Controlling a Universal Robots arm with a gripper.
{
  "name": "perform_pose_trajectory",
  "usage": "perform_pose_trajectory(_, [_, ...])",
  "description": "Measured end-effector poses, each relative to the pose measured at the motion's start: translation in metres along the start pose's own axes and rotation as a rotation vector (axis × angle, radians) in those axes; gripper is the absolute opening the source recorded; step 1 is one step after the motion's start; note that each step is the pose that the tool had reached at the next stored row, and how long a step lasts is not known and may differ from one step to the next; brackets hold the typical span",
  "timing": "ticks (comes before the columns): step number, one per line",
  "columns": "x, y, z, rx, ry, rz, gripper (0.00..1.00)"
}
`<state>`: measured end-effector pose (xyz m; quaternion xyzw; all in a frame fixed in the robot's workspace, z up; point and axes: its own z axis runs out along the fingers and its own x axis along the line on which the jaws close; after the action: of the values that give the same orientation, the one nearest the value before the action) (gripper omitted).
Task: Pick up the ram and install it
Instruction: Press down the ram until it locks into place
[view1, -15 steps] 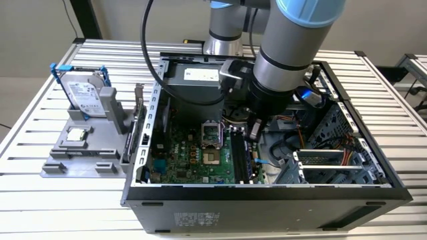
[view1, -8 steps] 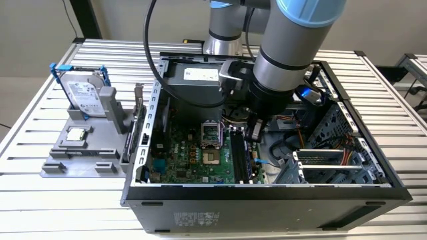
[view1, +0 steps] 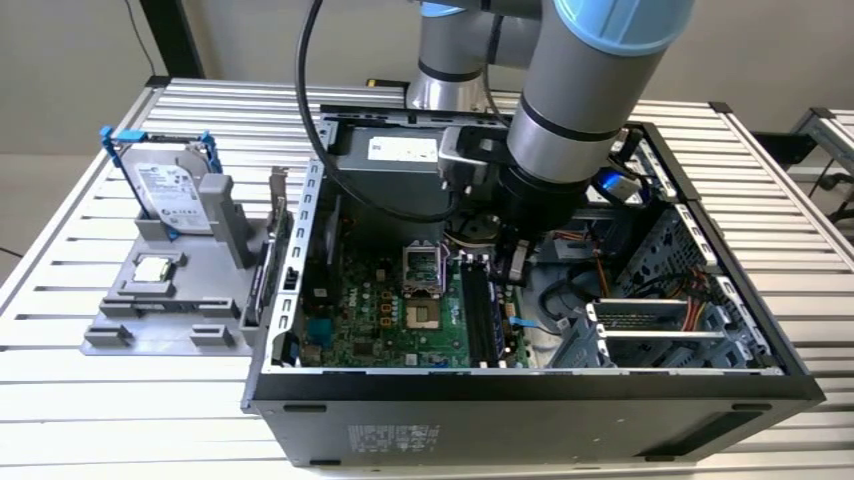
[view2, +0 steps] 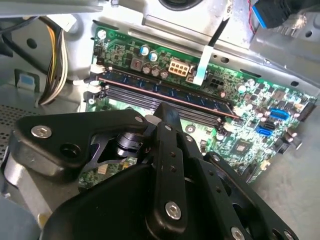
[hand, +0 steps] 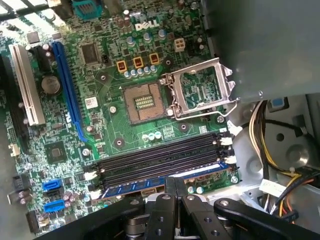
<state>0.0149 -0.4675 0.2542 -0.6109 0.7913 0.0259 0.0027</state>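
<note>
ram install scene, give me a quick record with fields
ram: standing in the outermost memory slot of the motherboard
gripper: inside the open computer case, directly over the ram, fingers close together at its top edge
other memory slots: empty
processor socket: open, no chip in it
hard drive: upright in the grey holder outside the case

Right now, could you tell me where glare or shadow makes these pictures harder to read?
In the second wrist view, strong glare washes out the metal chassis wall behind the ram; in the exterior view, the arm shadows the motherboard; the first wrist view is evenly lit.
</note>
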Motion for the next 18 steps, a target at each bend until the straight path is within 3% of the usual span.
perform_pose_trajectory(12, [-0.0001, -0.0004, 0.0, -0.0057, -0.0071, -0.114, 0.0])
perform_pose_trajectory(18, [-0.0002, -0.0007, -0.0001, -0.0074, -0.0073, -0.155, 0.0])
